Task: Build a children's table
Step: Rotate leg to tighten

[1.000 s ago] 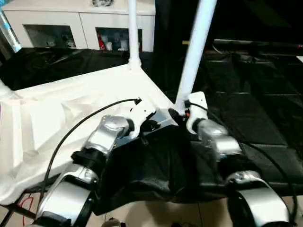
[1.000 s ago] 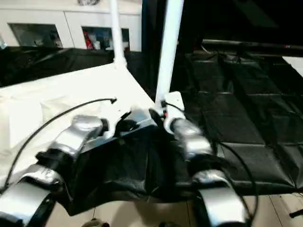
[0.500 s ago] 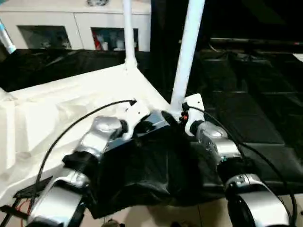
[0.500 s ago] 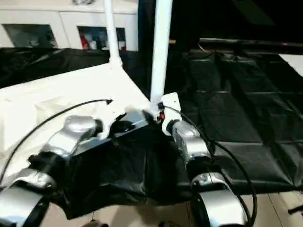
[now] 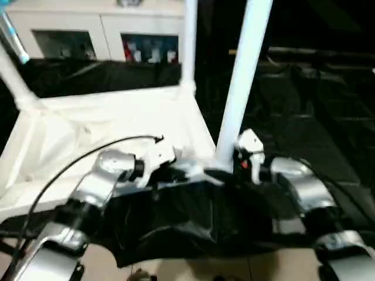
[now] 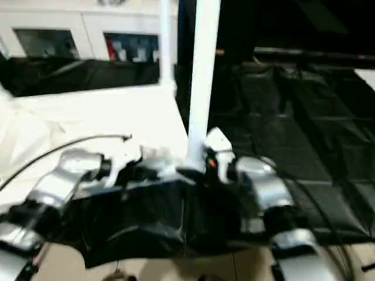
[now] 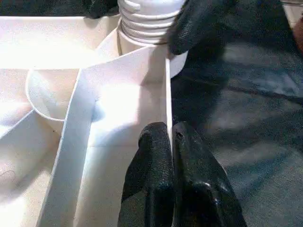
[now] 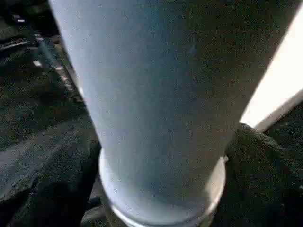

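White leg [image 5: 241, 88] stands upright between the right fingers [image 8: 265, 184], spread around it; left fingers [image 7: 156, 156] pinch the tabletop [image 5: 117, 126] rib.

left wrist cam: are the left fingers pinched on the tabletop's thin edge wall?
Yes. The left gripper has its two black fingers closed tight on either side of the tabletop's thin upright edge wall.

tabletop [image 5: 117, 123]: white plastic, underside up, ribbed walls showing, lying flat | near leg [image 5: 243, 76]: white tube, upright in the near corner socket, threaded collar at its base [image 7: 147, 19] | far leg [image 5: 188, 41]: upright at the far corner | third leg [image 5: 12, 73]: leaning at the left corner
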Controlling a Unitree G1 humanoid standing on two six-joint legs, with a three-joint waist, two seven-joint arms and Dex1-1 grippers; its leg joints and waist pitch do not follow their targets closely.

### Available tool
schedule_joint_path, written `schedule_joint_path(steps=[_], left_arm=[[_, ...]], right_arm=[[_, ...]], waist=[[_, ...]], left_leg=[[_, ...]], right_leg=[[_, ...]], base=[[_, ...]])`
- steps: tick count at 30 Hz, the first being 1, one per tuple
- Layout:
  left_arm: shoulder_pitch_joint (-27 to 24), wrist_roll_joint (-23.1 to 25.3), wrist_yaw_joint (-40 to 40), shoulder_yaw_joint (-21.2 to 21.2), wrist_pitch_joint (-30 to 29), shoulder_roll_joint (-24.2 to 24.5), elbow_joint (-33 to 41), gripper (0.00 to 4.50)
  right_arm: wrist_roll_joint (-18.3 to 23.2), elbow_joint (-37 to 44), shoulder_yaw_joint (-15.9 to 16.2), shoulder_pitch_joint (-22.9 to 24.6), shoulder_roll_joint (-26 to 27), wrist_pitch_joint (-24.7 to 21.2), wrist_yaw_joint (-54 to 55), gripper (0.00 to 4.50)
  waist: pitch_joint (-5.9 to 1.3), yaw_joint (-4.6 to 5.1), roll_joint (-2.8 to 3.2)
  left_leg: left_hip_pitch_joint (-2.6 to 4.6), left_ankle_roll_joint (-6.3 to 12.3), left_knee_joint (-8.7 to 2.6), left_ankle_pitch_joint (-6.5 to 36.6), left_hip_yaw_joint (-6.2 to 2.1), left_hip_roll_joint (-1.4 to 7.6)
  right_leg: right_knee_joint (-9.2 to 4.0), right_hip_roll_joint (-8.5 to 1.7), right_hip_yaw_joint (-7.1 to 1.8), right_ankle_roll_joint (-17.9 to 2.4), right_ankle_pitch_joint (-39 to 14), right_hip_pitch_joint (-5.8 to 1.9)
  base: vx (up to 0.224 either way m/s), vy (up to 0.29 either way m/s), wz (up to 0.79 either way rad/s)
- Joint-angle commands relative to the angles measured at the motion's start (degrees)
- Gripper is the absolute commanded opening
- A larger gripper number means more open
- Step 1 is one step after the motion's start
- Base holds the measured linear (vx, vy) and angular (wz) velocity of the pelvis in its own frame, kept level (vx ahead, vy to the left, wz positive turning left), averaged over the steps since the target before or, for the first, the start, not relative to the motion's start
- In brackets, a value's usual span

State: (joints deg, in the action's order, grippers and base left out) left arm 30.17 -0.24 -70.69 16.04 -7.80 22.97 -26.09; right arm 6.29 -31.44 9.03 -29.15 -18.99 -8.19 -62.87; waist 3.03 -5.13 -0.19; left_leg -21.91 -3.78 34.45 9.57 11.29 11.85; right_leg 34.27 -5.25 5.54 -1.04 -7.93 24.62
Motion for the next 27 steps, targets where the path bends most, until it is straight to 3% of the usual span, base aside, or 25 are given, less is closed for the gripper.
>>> schedule_joint_path(steps=[1,8,9,10,11,16,19,20,21,23,27], left_arm=[[-0.19,-1.94,-3.23,1.24,0.78,0.07,2.77,0.0],[-1.72,-2.17,-5.47,1.98,-0.38,1.72,4.94,0.0],[-1.81,-2.17,-5.44,1.99,-0.39,1.69,5.01,0.0],[-1.85,-2.16,-5.3,1.94,-0.36,1.64,5.01,0.0],[-1.88,-2.16,-5.14,1.92,-0.33,1.6,5.0,0.0],[-1.19,-2.05,-0.69,0.4,-0.63,-0.28,3.39,0.0],[1.51,-0.56,6.82,-1.12,-1.41,-3.48,-0.62,0.0],[2.39,-0.36,8.78,-1.57,-1.57,-4.52,-1.8,0.0],[2.39,-0.36,8.78,-1.57,-1.57,-4.52,-1.8,0.0],[6.22,0.9,16.1,-2.5,-3.93,-8.62,-5.98,0.0],[10.25,3.11,25.87,-3.09,-5.93,-13.06,-11.03,0.0]], right_arm=[[0.11,2.26,1.3,0.41,-0.81,-1.08,-1.98,3.96],[0.51,4.78,2.32,2.02,-1.75,-2.3,-3.74,3.36],[0.56,4.92,2.35,2.19,-1.73,-2.24,-3.66,3.25],[0.68,5.04,2.29,2.32,-1.62,-2.39,-3.52,3.13],[0.76,5.22,2.29,2.45,-1.58,-2.54,-3.48,3.04],[0.12,4.13,0.78,2.97,0.92,-1.86,2.38,2.81],[-1.26,-0.94,-2.61,1.03,5.9,-1.04,15.67,2.76],[-1.56,-2.45,-3.37,0.36,7.23,-0.59,19.21,2.75],[-1.56,-2.45,-3.37,0.36,7.23,-0.59,19.21,2.75],[-0.88,-8.36,-6.56,-2.71,12.63,-0.36,31.07,2.74],[-1.17,-13.52,-8.21,-5.63,17.31,0.62,41.18,2.74]], waist=[[-4.06,0.05,0.23],[-4.16,0.09,0.21],[-4.12,0.19,-0.18],[-4.1,0.08,0.04],[-4.14,0.17,-0.39],[-4.02,0.3,-0.41],[-3.82,0.7,-0.45],[-3.87,0.89,-0.44],[-3.87,1.05,-0.48],[-3.74,1.52,-0.17],[-3.84,1.85,-0.15]], left_leg=[[1.12,1.75,-4.27,17.07,-0.89,1.62],[1.24,1.45,-4.23,16.89,-0.88,1.64],[1.18,1.57,-4.22,16.78,-0.83,1.62],[1.19,1.56,-4.24,16.57,-0.9,1.64],[1.11,1.63,-4.19,16.32,-0.83,1.6],[1.23,1.32,-4.22,16.15,-0.91,1.52],[1.28,0.55,-4.25,17.09,-0.94,1.26],[1.39,-0.09,-4.21,17.61,-1.07,1.07],[1.45,-0.08,-4.19,17.69,-1.09,1.02],[1.59,-0.36,-4.14,18.78,-1.13,0.91],[1.75,-0.09,-4.06,18.66,-1.19,0.84]], right_leg=[[-4.34,-2.97,-2.66,-10.04,-20.15,-3.53],[-4.25,-2.95,-2.75,-10.06,-19.49,-3.39],[-4.3,-2.93,-2.76,-10.03,-19.54,-3.41],[-4.25,-3.01,-2.78,-10.0,-19.84,-3.42],[-4.28,-2.98,-2.76,-9.85,-19.9,-3.45],[-4.51,-3.13,-2.78,-9.02,-22.1,-3.24],[-5.03,-3.11,-2.67,-7.78,-25.4,-3.03],[-5.39,-3.25,-2.47,-6.44,-28.33,-3.05],[-5.49,-3.22,-2.43,-6.16,-28.9,-2.99],[-5.86,-3.1,-2.27,-5.74,-30.5,-2.67],[-6.3,-3.13,-2.0,-5.27,-30.98,-2.68]], base=[[0.0,0.0,0.0],[0.0,0.0,0.0],[0.0,0.0,0.0],[0.0,0.0,0.0],[0.0,0.0,0.0],[0.0,0.0,0.0],[0.0,0.0,0.0],[0.0,0.0,0.0],[0.0,0.0,0.0],[0.0,0.0,0.0],[0.0,0.0,0.0]])
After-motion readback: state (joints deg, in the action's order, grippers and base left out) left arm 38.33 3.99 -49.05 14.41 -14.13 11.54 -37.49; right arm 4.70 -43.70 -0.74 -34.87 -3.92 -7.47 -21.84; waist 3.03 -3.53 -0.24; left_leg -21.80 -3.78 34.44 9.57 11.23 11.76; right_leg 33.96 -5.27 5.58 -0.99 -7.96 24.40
